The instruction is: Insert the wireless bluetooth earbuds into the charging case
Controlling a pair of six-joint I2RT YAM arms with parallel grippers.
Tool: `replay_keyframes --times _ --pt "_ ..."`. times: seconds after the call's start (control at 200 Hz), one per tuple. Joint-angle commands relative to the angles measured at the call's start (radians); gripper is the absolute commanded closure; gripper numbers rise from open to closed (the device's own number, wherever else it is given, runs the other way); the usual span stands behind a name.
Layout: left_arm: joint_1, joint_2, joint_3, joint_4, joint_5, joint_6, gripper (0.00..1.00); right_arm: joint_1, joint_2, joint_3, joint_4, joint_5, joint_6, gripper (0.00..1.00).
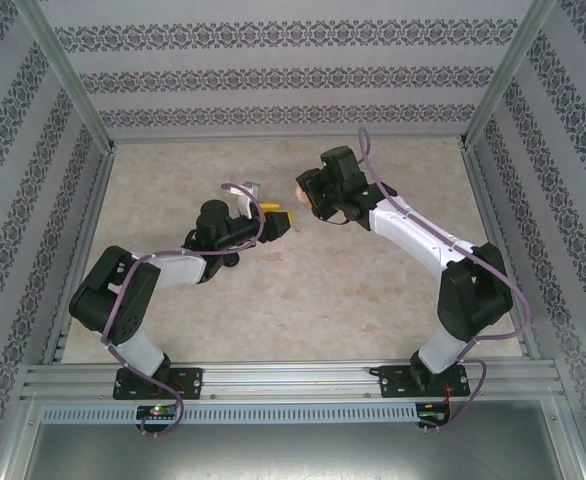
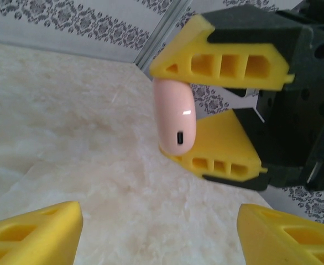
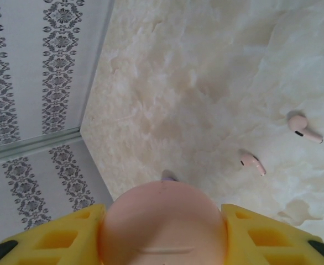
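My right gripper [image 1: 302,196] is shut on a round pale pink charging case [image 3: 162,226], held closed above the table between its yellow fingers [image 3: 264,232]. In the left wrist view the case [image 2: 174,118] stands on edge in those fingers, its port facing me. Two pale pink earbuds [image 3: 252,163] [image 3: 304,127] lie apart on the marble table, to the right past the case. My left gripper [image 2: 159,234] is open with nothing between its fingers, well above the table just short of the case. In the top view it [image 1: 276,222] sits close to the right gripper.
A small light purple thing [image 3: 169,176] peeks out behind the case's far edge, too hidden to identify. A small grey camera sits on the left gripper. Patterned walls and metal corner posts [image 1: 68,85] enclose the table [image 1: 373,290].
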Motion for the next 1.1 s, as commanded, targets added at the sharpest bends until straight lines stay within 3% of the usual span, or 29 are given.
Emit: replay_keyframes --times 0.0,0.759,1.099 --pt "-0.011 0.031 0.044 0.115 0.023 -0.032 0.28 0.019 -0.030 -0.009 0.027 0.008 0.023 0.68" --pt "-0.012 0.119 0.116 0.170 0.021 -0.059 0.52 0.064 -0.016 -0.005 0.048 -0.012 0.018 0.69" --pt "-0.011 0.116 0.123 0.174 0.002 -0.058 0.52 0.068 -0.013 -0.005 0.052 -0.011 0.015 0.69"
